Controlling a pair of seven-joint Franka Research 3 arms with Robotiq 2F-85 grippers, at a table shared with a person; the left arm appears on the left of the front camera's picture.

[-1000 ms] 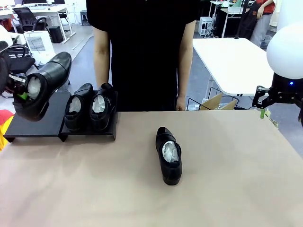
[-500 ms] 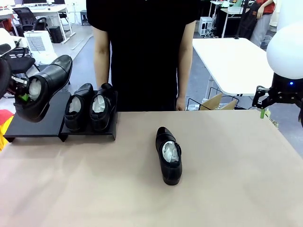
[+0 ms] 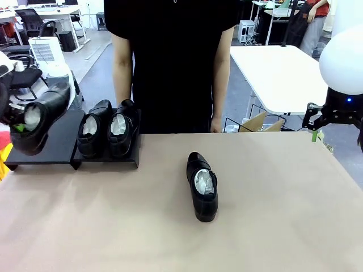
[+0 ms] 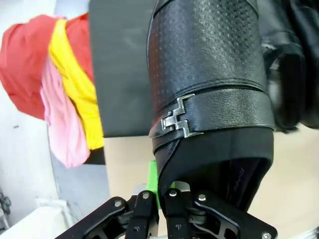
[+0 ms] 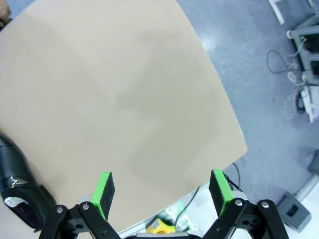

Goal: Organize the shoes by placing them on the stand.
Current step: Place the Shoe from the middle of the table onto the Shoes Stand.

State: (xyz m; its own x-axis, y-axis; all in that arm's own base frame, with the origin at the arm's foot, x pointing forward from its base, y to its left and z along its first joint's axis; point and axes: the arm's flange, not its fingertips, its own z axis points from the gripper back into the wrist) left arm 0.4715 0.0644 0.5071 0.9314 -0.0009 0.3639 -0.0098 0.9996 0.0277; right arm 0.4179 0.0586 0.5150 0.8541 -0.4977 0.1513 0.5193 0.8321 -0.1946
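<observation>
You're working over a table (image 3: 272, 226) covered in plain tan, matte sheeting, with a person in a black shirt (image 3: 170, 62) standing at the far edge. Behind them the room shows grey floor, a white table, office chairs and a white unit on the left.

Against a second ago, your left tool (image 3: 18, 126) has carried its shoe (image 3: 37, 116) lower and further to the left; it now hangs tilted, toe up and away, above the left panel of the stand (image 3: 42, 153). Everything else lies as it did.

The left tool is clamped on that shoe's heel rim; in the left wrist view (image 4: 158, 196) you see the green pad against the collar, perforated leather and a silver strap buckle (image 4: 177, 122). Beside the stand there lies a bundle of red, yellow and pink cloth (image 4: 65, 99).

Two glossy black shoes (image 3: 108, 127) sit side by side on the stand's right panel, toes away from you, white paper crumpled inside. The fourth shoe (image 3: 202, 186) lies alone mid-table, toe away from you.

Your right tool (image 5: 164, 196) hangs with jaws spread wide and nothing between them, above the table's right corner; in the front view it sits at the right edge (image 3: 317, 122).
</observation>
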